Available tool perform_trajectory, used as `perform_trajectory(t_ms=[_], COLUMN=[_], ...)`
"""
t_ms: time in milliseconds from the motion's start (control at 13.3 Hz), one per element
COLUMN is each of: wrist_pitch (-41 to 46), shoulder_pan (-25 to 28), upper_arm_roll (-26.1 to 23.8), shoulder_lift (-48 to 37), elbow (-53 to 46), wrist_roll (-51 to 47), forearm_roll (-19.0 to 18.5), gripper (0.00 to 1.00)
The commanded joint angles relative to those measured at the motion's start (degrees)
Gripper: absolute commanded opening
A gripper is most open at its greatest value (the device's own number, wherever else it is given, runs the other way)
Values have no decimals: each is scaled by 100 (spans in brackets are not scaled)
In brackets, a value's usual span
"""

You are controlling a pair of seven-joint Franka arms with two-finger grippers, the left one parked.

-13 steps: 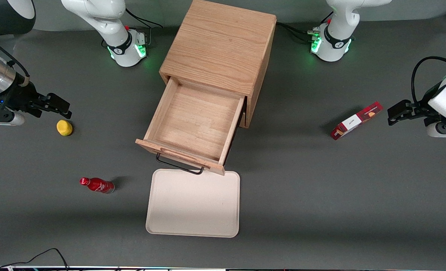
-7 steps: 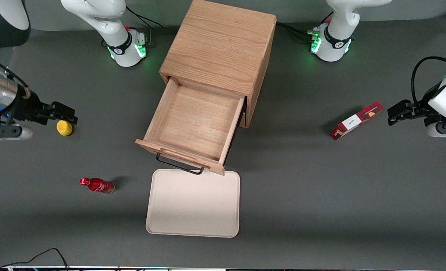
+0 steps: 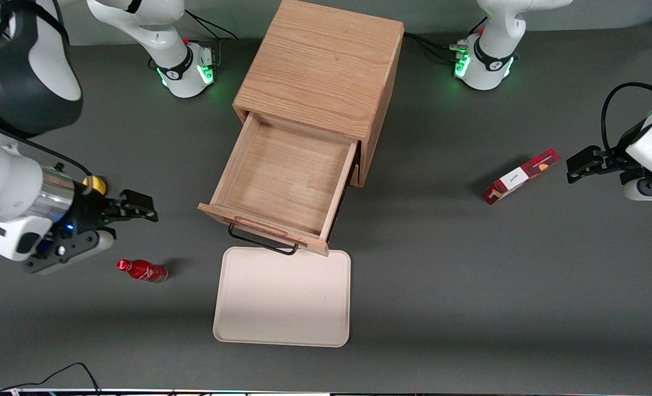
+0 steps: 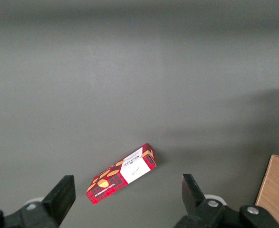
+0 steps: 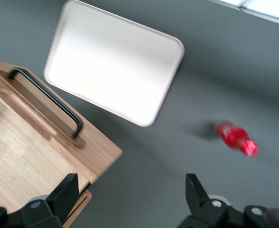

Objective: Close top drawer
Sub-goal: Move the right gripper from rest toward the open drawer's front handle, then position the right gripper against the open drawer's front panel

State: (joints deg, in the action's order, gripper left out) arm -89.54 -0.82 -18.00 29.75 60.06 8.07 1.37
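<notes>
Dark grey table (image 3: 469, 286): oak cabinet (image 3: 320, 66) at 12 o'clock, tray (image 3: 281, 308) at 6, bottle (image 3: 141, 270) at 8, red box (image 3: 520, 176) at 3; gripper (image 3: 138, 208) above at 9, fingers apart.

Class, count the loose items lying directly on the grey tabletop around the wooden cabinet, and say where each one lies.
4: cream tray before the open top drawer; red bottle beside it; yellow ball partly hidden by the gripper; red carton toward the parked arm's end.

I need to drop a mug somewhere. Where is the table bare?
Bare between cabinet and snack box, and beside the tray toward the parked arm. Crowded where the open gripper hovers by the lemon and bottle, beside the open top drawer.
</notes>
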Motion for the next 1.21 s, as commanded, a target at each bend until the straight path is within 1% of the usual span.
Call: perform_trajectory(t_ms=[0,75,301,377,527,753,1130], wrist_pitch=[-343,-519,-705,-705,-740,-933,-1031], shoulder_pan=[135,170,266,380,513,522,714], upper_arm_roll=[-221,-274,-353,-354,-354,-345,-327], shoulder_lift=[627,733,1163,1286,1436,1647,1841], elbow=[-583,-592,-828,-907,-943,-943,-908], wrist_roll=[1122,1492,2065,2284,2374,2488,2445], forearm_roll=[83,118,644,706,716,716,716], gripper=[100,100,100,100,100,100,100])
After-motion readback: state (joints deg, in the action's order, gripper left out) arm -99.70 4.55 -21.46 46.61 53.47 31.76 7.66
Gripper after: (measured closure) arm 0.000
